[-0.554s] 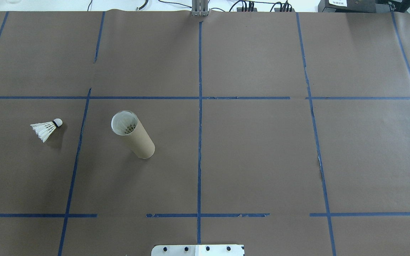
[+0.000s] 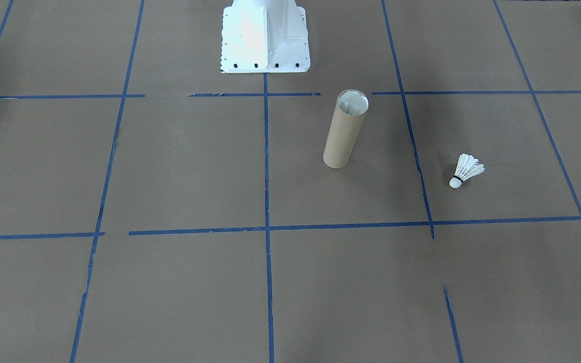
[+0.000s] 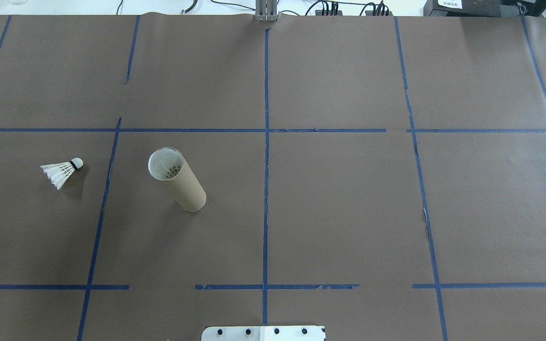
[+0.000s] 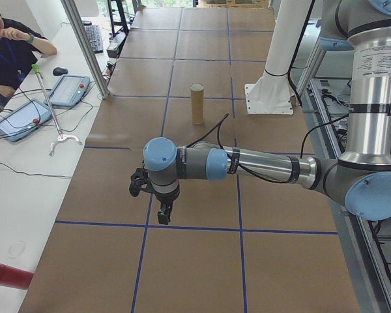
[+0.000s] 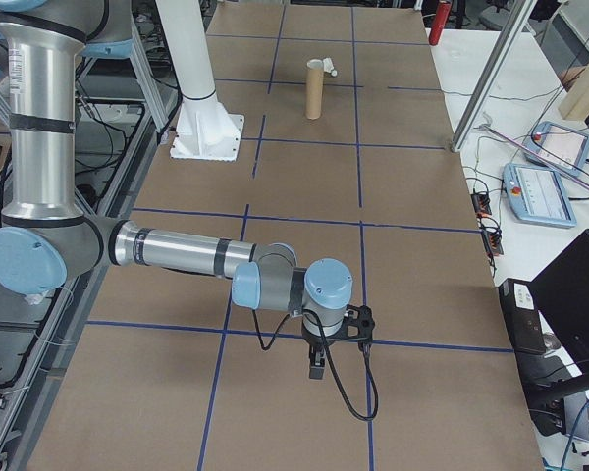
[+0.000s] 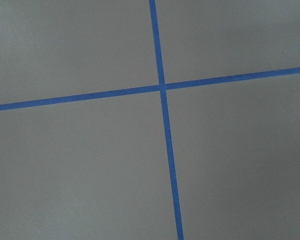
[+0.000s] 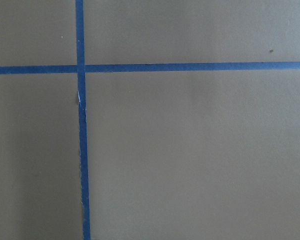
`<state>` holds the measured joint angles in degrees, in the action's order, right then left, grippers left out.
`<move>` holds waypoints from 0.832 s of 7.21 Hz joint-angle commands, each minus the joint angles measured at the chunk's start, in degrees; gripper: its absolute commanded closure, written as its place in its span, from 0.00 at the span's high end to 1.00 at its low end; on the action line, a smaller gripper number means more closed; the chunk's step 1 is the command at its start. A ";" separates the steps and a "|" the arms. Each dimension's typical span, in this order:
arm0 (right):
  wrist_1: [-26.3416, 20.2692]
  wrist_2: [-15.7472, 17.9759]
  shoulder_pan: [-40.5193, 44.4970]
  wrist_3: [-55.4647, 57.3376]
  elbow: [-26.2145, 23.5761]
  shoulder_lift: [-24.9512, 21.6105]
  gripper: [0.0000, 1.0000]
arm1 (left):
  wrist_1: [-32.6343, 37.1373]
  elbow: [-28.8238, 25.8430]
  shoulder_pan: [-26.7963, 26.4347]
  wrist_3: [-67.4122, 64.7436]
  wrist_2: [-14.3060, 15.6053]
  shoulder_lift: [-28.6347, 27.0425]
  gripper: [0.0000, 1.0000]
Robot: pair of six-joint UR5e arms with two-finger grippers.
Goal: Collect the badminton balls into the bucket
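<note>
The white feather shuttlecock (image 3: 62, 172) lies beside the upright brown cardboard tube (image 3: 178, 180) near the tabletop's (image 3: 339, 208) middle. Neither pincer's (image 4: 161, 210) opening can be told.

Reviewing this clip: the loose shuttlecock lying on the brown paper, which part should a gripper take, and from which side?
The shuttlecock lies on its side, apart from the upright tube, cork tip pointing toward the tube and away from the robot. Probably best: come straight down from above and close across the firm cork tip at the dark band, fingers crosswise to its axis. The splayed feathers look fragile and wider.
</note>
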<state>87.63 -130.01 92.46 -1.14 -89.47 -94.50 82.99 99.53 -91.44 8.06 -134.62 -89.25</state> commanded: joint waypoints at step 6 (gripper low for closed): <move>0.00 0.02 0.00 0.00 0.00 -0.07 1.00 | 17.22 -7.51 1.61 -13.09 -1.34 -6.21 1.00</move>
<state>87.63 -130.02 92.46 -1.14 -89.47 -94.54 93.06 93.26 -90.87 1.80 -135.64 -96.25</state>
